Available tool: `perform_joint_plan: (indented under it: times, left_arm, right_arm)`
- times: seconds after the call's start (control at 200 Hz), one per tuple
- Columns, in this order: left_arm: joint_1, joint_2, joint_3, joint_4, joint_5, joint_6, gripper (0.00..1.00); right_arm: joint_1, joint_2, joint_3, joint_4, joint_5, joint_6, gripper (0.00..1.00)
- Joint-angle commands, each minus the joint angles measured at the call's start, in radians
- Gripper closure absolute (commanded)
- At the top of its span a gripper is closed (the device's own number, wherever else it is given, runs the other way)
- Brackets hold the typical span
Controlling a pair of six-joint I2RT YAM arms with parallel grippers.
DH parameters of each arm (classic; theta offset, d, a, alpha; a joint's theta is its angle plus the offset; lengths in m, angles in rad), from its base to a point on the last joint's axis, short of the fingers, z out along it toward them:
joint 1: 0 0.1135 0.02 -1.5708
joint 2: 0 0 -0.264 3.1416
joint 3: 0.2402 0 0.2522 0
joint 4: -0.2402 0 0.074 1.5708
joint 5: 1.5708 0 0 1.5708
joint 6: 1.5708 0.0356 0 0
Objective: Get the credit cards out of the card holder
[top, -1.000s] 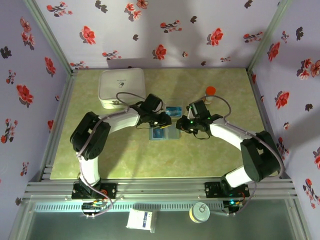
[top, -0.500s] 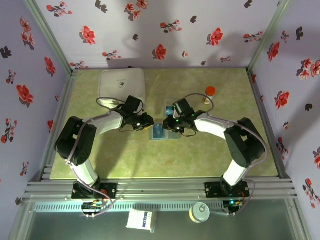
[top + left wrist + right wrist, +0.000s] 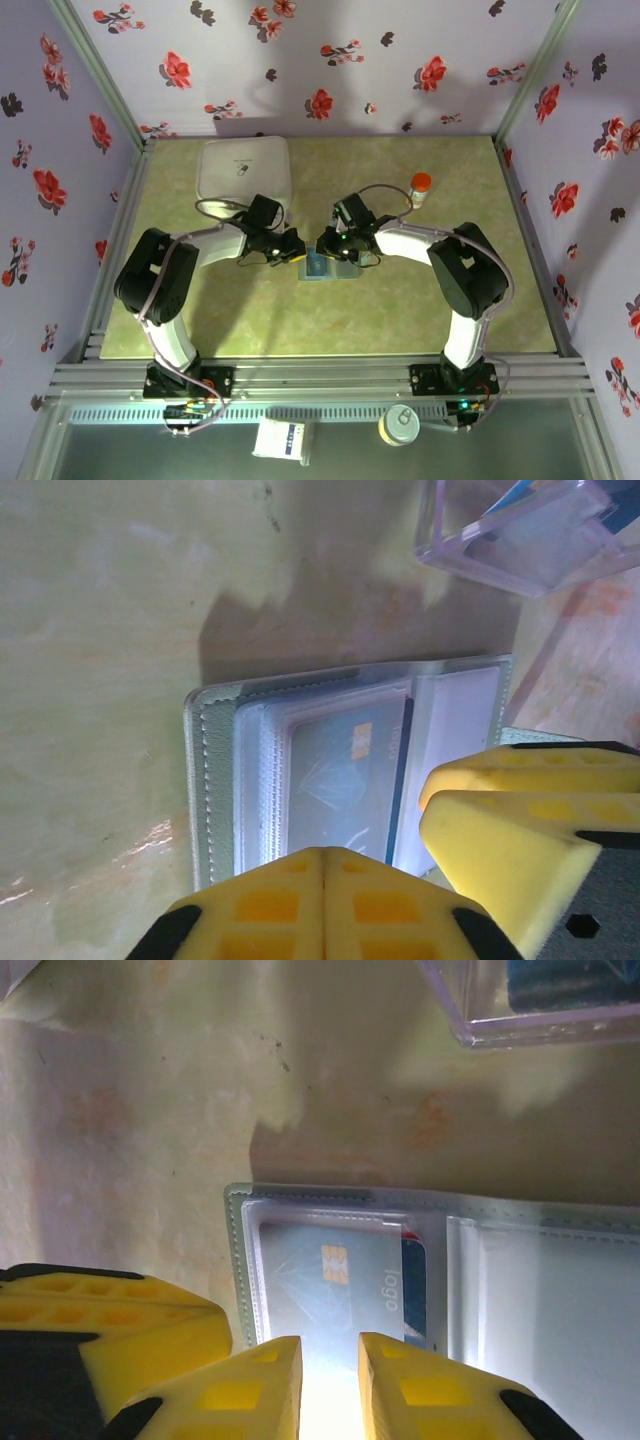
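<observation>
Left gripper (image 3: 322, 865), pressed together, is bracing the card holder (image 3: 212, 780) at lower frame; right gripper (image 3: 330, 1352), part open, grip unclear, is lining up. Next, pinch the blue-teal card (image 3: 320, 1285).

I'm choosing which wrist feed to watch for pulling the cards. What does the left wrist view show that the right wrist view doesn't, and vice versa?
Left wrist adds: the left gripper, fingertips shut together at the card holder near edge. Right wrist adds: the right gripper, fingers part open near that edge; the word "logo" on the blue-teal card; a second card showing a reddish edge behind it. Shared: the open holder with the chip card in its clear sleeve, the clear tray beyond it, the green table.
</observation>
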Motion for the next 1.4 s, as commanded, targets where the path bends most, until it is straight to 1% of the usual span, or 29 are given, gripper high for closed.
perform_joint_plan:
  times: [0.0,0.305,0.585,0.825,1.14,1.27,1.395]
  left_arm:
    - [0.004,0.026,-0.006,0.014,0.032,0.03,0.95]
    - [0.016,0.041,-0.052,0.017,0.02,0.038,0.97]
    - [0.024,0.041,-0.059,0.01,0.012,0.05,0.98]
    - [0.031,0.032,-0.063,0.003,0.01,0.055,0.98]
    - [0.033,-0.024,-0.039,-0.025,0.008,0.053,0.98]
    - [0.03,-0.043,-0.027,-0.029,0.01,0.044,0.98]
    - [0.011,-0.028,-0.003,-0.03,0.021,0.036,0.99]
  right_arm:
    - [0.007,0.02,0.023,-0.017,-0.001,0.002,0.77]
    - [0.008,0.03,0.015,-0.045,0.006,-0.02,0.76]
    - [0.009,0.041,0.023,-0.084,0.035,-0.044,0.76]
    - [0.007,0.017,0.02,-0.12,0.083,-0.065,0.76]
    - [0.007,-0.048,-0.005,-0.096,0.105,-0.067,0.75]
    - [0.007,-0.06,-0.01,-0.089,0.101,-0.062,0.75]
    - [0.007,-0.046,-0.009,-0.052,0.046,-0.044,0.75]
